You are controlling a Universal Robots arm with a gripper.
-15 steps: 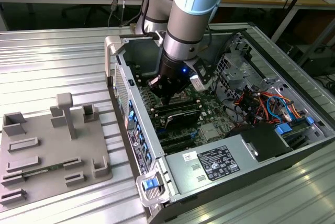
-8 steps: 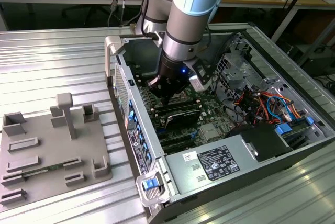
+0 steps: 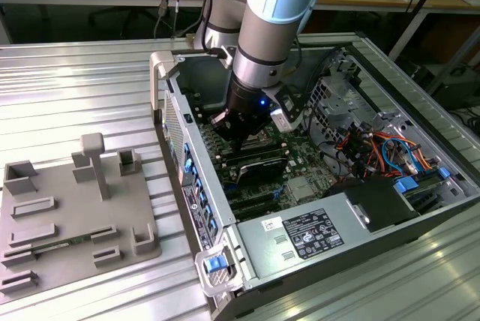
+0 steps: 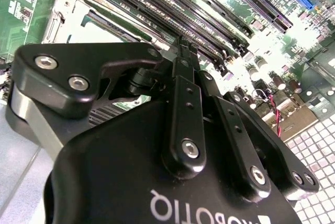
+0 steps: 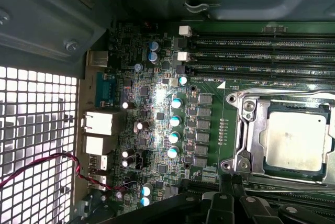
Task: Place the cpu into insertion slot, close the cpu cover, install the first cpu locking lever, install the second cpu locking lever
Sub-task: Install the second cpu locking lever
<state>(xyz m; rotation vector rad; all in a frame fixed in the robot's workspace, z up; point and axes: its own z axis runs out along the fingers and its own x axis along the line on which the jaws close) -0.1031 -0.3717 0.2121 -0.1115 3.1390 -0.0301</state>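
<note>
The cpu, a flat square chip with a silver-grey top, lies in the insertion slot, whose dark rim shows around it. A silvery metal frame, the cpu cover, surrounds the slot; I cannot tell whether it presses on the chip. My gripper hangs just above the motherboard beside the slot, its black fingers drawn together with nothing visible between them. In the second wrist view the cover lies just beyond the fingertips. In the exterior view the gripper is deep inside the open computer case.
Long black memory slots run beside the socket. A perforated case wall and a red-black wire lie off to one side. The power supply and cables crowd the case. A grey fixture plate lies at the exterior view's left.
</note>
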